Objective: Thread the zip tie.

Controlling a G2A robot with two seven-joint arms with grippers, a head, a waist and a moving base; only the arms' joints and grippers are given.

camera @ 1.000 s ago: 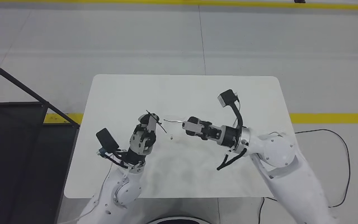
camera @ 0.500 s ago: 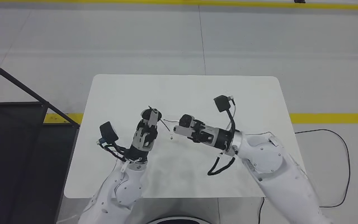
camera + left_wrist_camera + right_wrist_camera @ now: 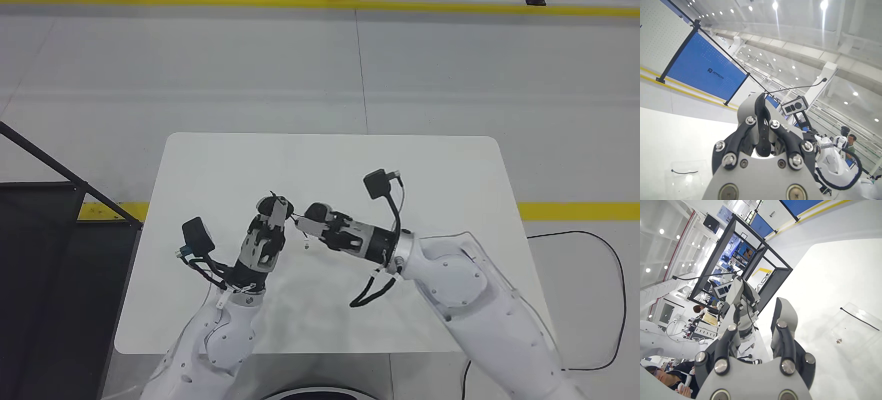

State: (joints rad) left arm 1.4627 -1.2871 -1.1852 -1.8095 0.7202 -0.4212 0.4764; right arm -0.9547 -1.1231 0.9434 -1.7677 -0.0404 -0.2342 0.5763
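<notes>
1. My left gripper [image 3: 762, 96]: fingers pressed tight together on the zip tie [image 3: 791, 88], pinching it near one end. The rest of the black strap juts free into the air, and its head is at the far tip.
2. My right gripper [image 3: 757, 309]: fingers partly open and closing, with nothing in them. It is raised over the table [image 3: 430, 170], just beside the left gripper and facing it.
3. A second zip tie [image 3: 859, 319]: black, lying flat on a clear plastic sheet [image 3: 849, 330] on the table, apart from both grippers. A small brown speck [image 3: 838, 340] lies on the same sheet.
4. Room: both grippers sit left of the table's middle. Bare white surface runs to the far and right edges.
</notes>
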